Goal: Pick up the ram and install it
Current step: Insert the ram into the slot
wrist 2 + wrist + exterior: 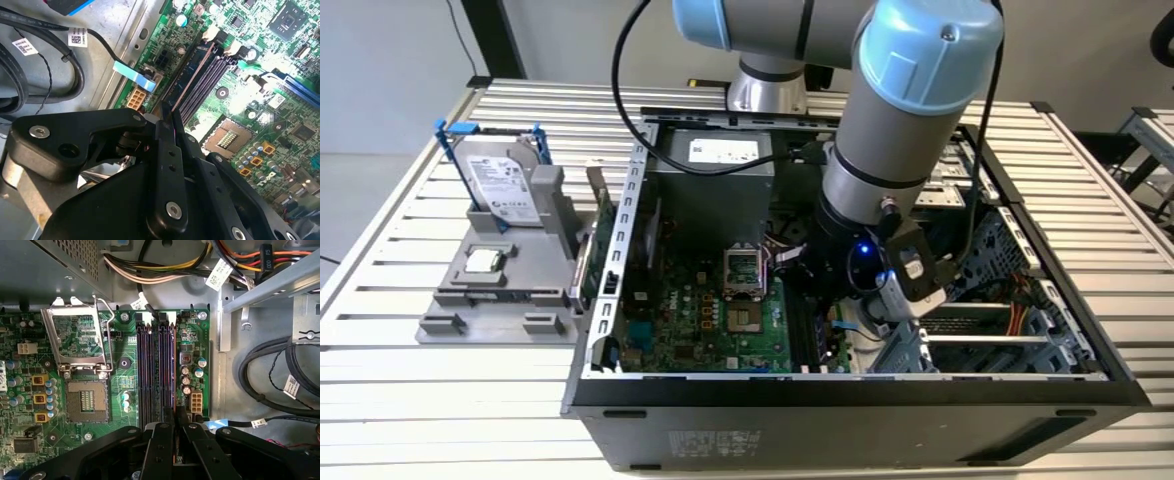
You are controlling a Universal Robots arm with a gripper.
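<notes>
Jaws pinch the ram [194, 76] edge-on, right at the slots [150, 375] inside the case [854, 388]; whether it touches one I cannot tell. Seating looks to be the step in hand, and it calls for the ram lying square along its slot.

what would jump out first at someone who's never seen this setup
The grey and light-blue robot arm reaching down into the open computer case dominates the exterior view. In the first wrist view its black tool hangs over the dark memory slots, beside the open, empty CPU socket. On the exterior view's left, a silver hard drive with blue brackets stands upright on a grey stand outside the case.
</notes>
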